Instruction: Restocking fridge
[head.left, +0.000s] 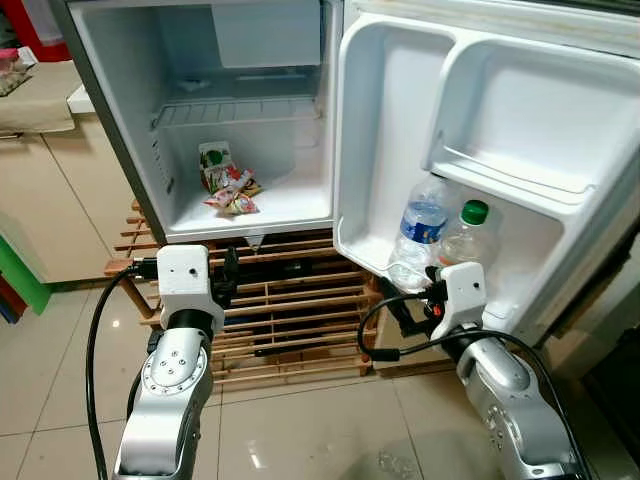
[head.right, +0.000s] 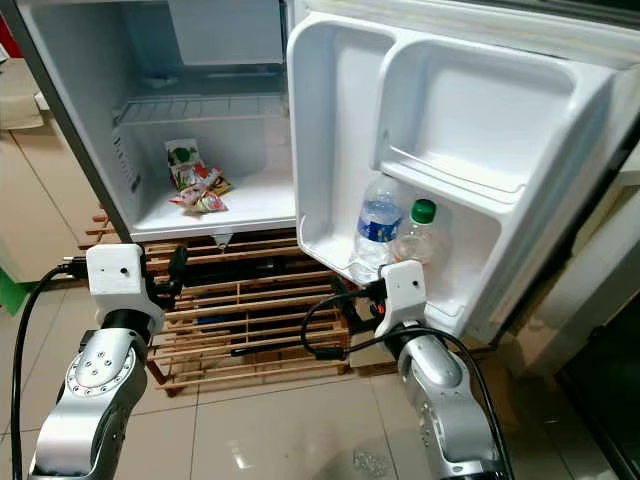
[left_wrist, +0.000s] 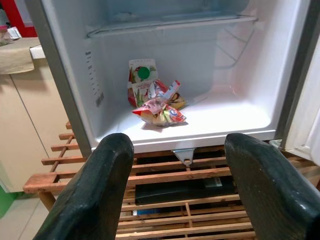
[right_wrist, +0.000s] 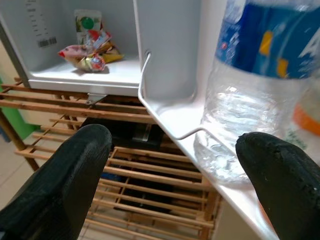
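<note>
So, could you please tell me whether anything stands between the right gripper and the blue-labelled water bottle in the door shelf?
Nothing visible does: the right gripper is open just in front of the water bottle, with only the thin wire rail of the door shelf low across the gap.

wooden slatted rack, tiled floor

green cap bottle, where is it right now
The green-capped bottle stands in the open fridge door's lower shelf, right of the blue-label water bottle.
</note>
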